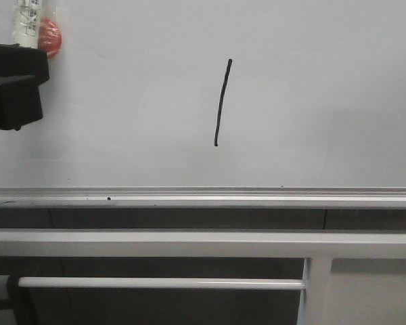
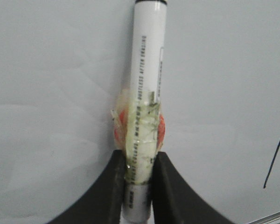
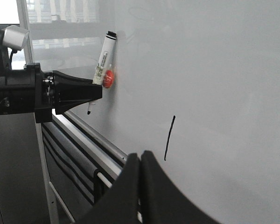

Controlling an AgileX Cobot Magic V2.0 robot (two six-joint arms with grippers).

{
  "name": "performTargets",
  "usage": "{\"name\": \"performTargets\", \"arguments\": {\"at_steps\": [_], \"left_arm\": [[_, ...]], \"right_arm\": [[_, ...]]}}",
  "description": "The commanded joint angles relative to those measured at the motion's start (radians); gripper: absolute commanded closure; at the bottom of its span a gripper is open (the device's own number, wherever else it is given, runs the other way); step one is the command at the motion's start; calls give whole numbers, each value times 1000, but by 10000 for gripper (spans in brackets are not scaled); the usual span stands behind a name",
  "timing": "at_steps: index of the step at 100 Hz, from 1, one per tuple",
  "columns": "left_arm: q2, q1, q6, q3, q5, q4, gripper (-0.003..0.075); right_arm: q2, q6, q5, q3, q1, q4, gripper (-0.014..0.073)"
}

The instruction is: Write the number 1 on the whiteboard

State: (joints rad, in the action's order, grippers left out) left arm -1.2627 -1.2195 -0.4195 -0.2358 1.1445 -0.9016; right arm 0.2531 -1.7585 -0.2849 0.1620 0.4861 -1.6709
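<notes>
The number 1 (image 1: 222, 101) is a thin black slanted stroke near the middle of the whiteboard (image 1: 325, 88). It also shows in the left wrist view (image 2: 276, 154) and the right wrist view (image 3: 170, 137). My left gripper (image 2: 139, 161) is shut on a white marker (image 2: 147, 84) with tape and a red blob round its body. In the front view this gripper (image 1: 13, 84) is at the far left, well away from the stroke, with the marker (image 1: 28, 24) sticking up. From the right wrist view the marker (image 3: 102, 58) is off the board. My right gripper (image 3: 141, 156) is shut and empty, below the stroke.
The silver bottom rail (image 1: 203, 198) runs along the board's lower edge, with a tiny black dot (image 1: 109, 198) on it. Grey metal frame bars (image 1: 189, 244) and a thin crossbar (image 1: 162, 283) lie below.
</notes>
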Motion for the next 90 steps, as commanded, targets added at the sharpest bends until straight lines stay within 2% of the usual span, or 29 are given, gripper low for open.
{"name": "performTargets", "arguments": {"at_steps": [1, 34, 52, 90], "left_arm": [[10, 2, 14, -25, 241, 31, 741], [-8, -2, 41, -25, 227, 60, 741], [-88, -12, 145, -25, 241, 131, 741], [-110, -12, 145, -12, 241, 151, 741]], "right_arm": [[8, -3, -19, 28, -5, -10, 657], [8, -3, -19, 28, -5, -10, 657], [8, -3, -19, 28, -5, -10, 657], [8, -3, -19, 28, -5, -10, 657]]}}
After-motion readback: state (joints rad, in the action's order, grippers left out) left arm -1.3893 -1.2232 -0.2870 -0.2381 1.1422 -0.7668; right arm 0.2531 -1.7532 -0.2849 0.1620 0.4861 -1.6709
